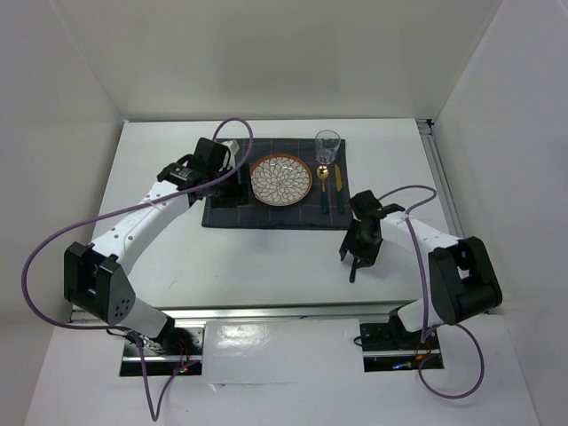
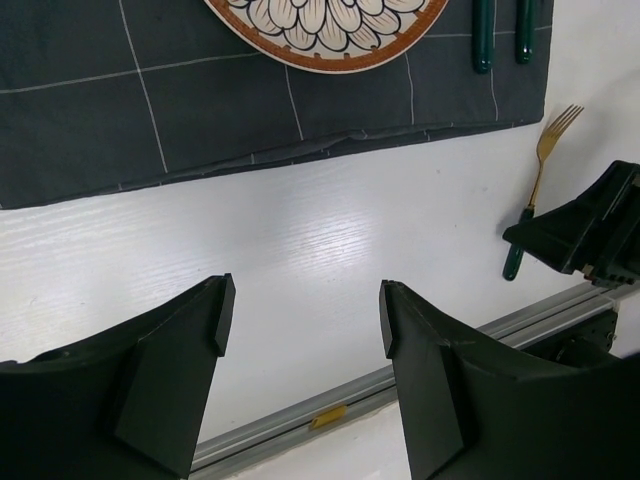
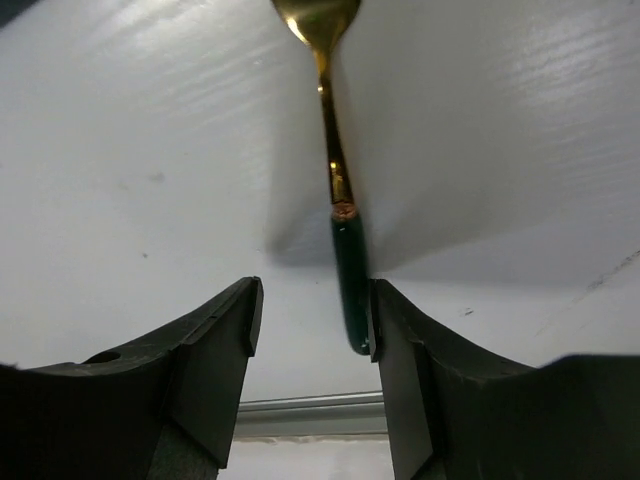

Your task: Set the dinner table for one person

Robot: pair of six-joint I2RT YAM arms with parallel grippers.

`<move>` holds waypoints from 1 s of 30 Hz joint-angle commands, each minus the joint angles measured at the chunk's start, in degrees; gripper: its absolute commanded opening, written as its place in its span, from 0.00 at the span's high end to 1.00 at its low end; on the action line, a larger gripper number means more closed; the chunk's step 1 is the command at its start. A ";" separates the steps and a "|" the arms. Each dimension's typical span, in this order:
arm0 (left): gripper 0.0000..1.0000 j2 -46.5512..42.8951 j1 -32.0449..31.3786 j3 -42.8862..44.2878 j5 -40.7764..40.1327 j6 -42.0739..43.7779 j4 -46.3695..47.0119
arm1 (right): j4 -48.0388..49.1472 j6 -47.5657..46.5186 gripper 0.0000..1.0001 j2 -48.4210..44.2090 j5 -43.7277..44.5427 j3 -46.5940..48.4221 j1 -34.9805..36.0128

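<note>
The white dinner table (image 1: pixel 266 266) carries a dark grey checked cloth (image 1: pixel 222 213) with a patterned plate (image 1: pixel 281 178), a clear glass (image 1: pixel 327 146), a gold spoon (image 1: pixel 324 177) and a green-handled knife (image 1: pixel 338 182). A gold fork with a green handle (image 2: pixel 540 170) lies on the bare table near the cloth's right corner. My right gripper (image 1: pixel 357 260) is open and low over it; the fork's handle (image 3: pixel 350 280) lies between the fingers, against the right one. My left gripper (image 1: pixel 232 182) is open and empty above the cloth's left part.
Silver rails (image 1: pixel 266 311) run along the table's near edge and also show in the left wrist view (image 2: pixel 420 375). White walls enclose the far and side edges. Purple cables loop from both arms.
</note>
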 commanded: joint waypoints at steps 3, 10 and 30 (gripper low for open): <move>0.23 0.44 -0.25 2.11 0.58 0.71 0.75 | 1.25 4.02 0.46 2.15 2.03 -3.31 1.82; 0.23 0.44 -0.25 2.89 0.58 0.71 0.75 | 0.64 4.02 0.80 3.83 4.67 -2.01 3.49; 0.25 -15.53 1.69 11.87 -16.55 -15.27 -11.81 | 0.45 -6.70 1.00 44.03 1.96 70.48 25.28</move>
